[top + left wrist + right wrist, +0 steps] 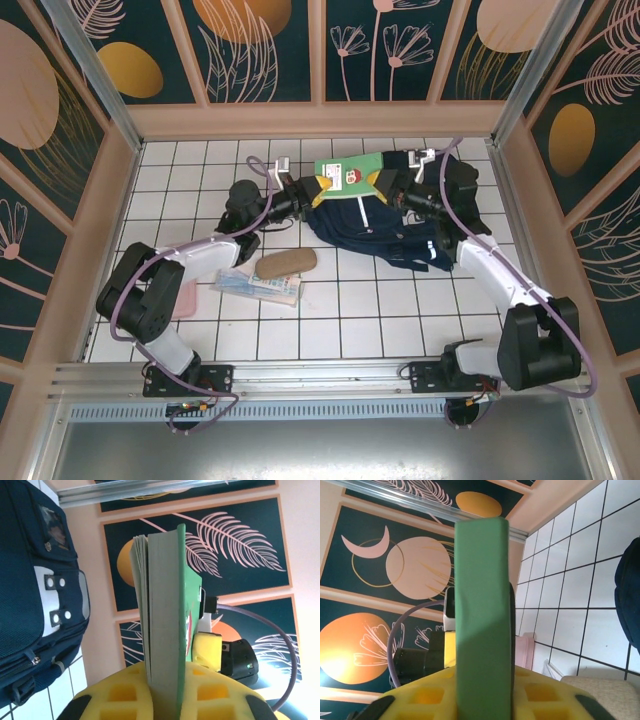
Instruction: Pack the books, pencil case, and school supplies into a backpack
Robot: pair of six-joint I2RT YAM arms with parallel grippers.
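Top external view: mid-handover, we see L tool (312,188) clamped on green booklet (345,172) over backpack (390,225); R tool (385,182) astride it, grip unclear. Next likely: R frees, booklet goes in.

Black-and-white arms (200,255) carry purple cables (125,290) and yellow jaws

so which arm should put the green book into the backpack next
Left, likely: its jaws clamp the green book at the page edge, with the backpack right alongside. Whether the right jaws grip the spine is unclear.
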